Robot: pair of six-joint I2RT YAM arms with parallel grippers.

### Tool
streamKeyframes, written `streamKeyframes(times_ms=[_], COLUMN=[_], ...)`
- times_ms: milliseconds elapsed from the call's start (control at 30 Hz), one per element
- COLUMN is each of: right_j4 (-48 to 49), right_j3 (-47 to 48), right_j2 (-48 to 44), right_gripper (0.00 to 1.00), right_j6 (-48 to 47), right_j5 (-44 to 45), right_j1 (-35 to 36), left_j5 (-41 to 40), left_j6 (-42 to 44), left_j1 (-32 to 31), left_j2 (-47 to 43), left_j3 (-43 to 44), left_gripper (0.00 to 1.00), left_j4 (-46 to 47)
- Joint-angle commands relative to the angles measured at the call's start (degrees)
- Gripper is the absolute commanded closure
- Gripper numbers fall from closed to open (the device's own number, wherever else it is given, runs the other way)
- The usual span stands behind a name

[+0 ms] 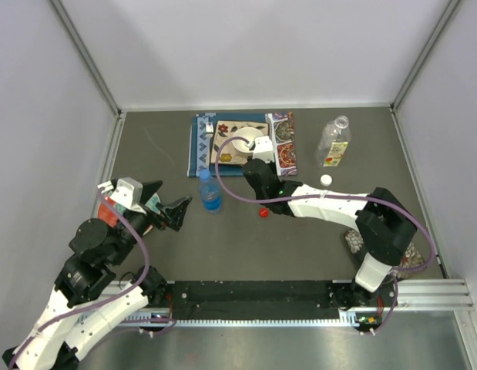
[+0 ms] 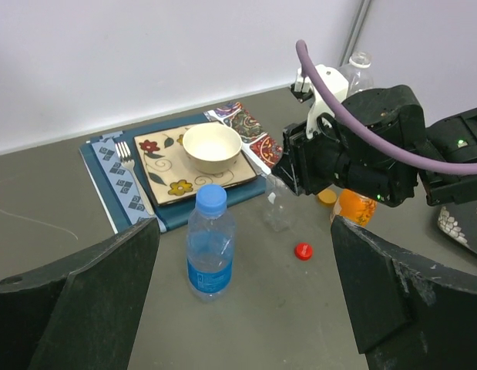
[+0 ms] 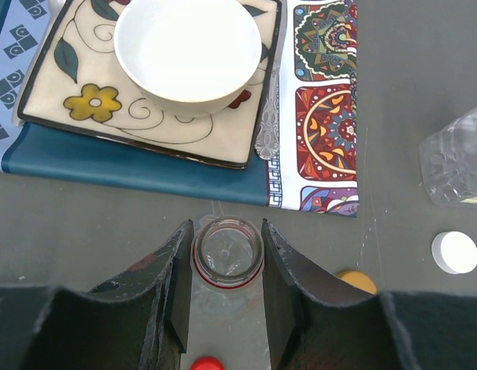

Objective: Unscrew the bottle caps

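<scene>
Red cap (image 2: 303,250) loose on table (image 2: 284,308), blue cap (image 2: 212,197) screwed on, right fingers (image 3: 172,285) clamping uncapped bottle (image 3: 227,250), left fingers (image 2: 92,293) spread

there are a blue cap (image 2: 213,197), red cap (image 2: 303,250), white cap (image 3: 455,252) and flowered plate (image 3: 76,96)

Orange cap (image 3: 357,278) half behind right tool (image 3: 226,231), red cap (image 3: 206,363) cut by bottom edge, labelled bottle (image 3: 454,163) cropped at right

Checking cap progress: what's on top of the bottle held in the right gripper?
No cap: the clear bottle in the right gripper shows an open mouth with a red neck ring. A red cap lies on the table. In the wrist view the gripper hides its sides.
</scene>
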Motion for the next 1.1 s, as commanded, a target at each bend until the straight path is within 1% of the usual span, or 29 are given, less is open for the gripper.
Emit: streamKeyframes(times_ms=[0,33,133,300,367,433,700,733,1000,1067], right_j4=[-0.2,-0.6,-0.9,-1.9,-2.1,-2.7,-3.2,-4.7,-5.5,-5.7], right_j3=[-0.8,-0.8,-1.3,-1.0,-0.9,-0.9,-0.5,-0.3,0.2,0.4], right_j2=[0.2,0.0,-0.8,-0.9,-1.0,-1.1,-2.7,-3.1,-3.8,-3.8], right_gripper=[0.87,0.80,0.71,0.60,0.54,0.51,0.47,0.46,0.45,0.44], right_j6=[2.8,3.2,3.5,3.3,3.3,3.6,3.7,3.5,3.4,3.4], right_j5=[-0.2,-0.4,-0.9,-1.0,-1.3,-1.5,-1.3,-1.4,-1.8,-2.1], right_j1=[-0.4,-0.3,-0.3,-0.4,-0.3,-0.3,-0.4,-0.2,-0.2,-0.3], left_j5=[-0.7,-0.6,-0.4,-0.7,-0.7,-0.7,-0.5,-0.4,0.1,0.2], left_j6=[0.3,0.3,0.1,-0.4,-0.6,-0.7,-0.6,-0.6,-0.9,-0.9], left_j1=[0.2,0.1,0.1,0.1,0.1,0.1,0.1,0.2,0.1,0.1], left_j2=[0.1,0.2,0.3,0.4,0.3,0.2,0.2,0.2,0.2,0.2], left_j3=[-0.7,-0.7,-0.7,-1.2,-1.4,-1.4,-1.3,-1.3,-1.4,-1.3], left_gripper=[0.02,0.02,0.02,0.02,0.02,0.02,0.02,0.02,0.02,0.02], left_j4=[1.8,1.7,1.8,1.7,1.7,1.7,1.5,1.5,1.5,1.5])
